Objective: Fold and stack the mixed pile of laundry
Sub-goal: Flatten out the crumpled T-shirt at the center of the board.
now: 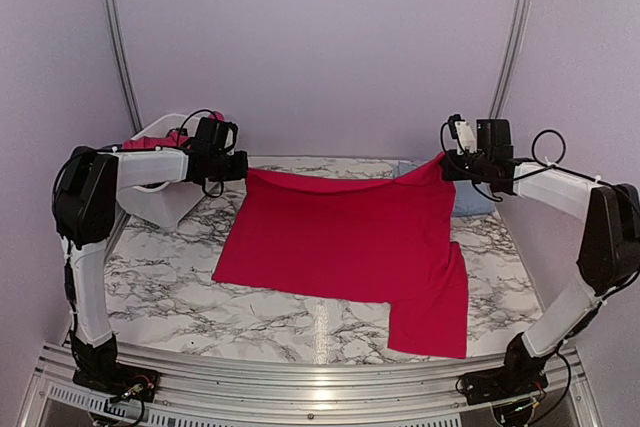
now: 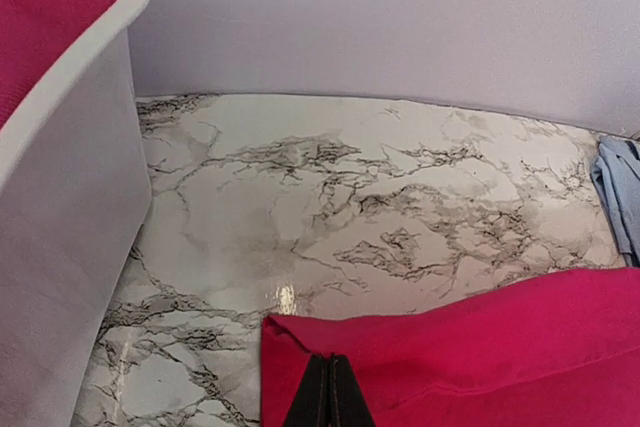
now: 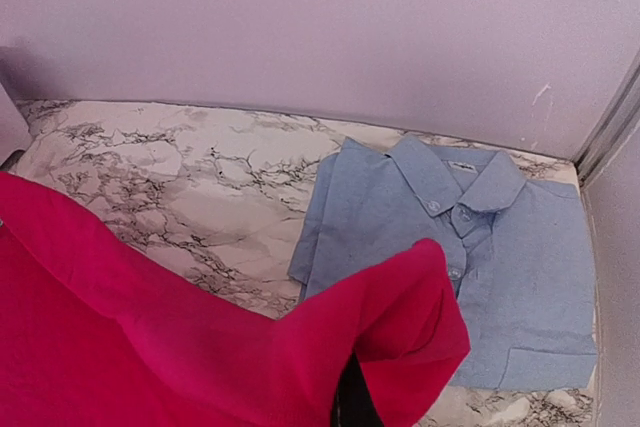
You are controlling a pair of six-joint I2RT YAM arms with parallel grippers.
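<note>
Left fingers (image 2: 315, 402) and right fingers (image 3: 350, 402) each pinch a far corner of the big red cloth shirt (image 1: 340, 237). It stretches sideways between them, draping down onto the marble counter (image 1: 170, 287).

Robot lab cell | plain lilac walls (image 1: 320, 37) | aluminium posts (image 1: 117, 37) at far corners | marble-print counter (image 1: 270, 312) | aluminium rail (image 1: 320, 377) along near edge

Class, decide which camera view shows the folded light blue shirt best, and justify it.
Right wrist: the light blue shirt lies nearly whole, collar, buttons and pocket visible. Top external shows only a sliver behind the red garment; left wrist shows just an edge.
</note>
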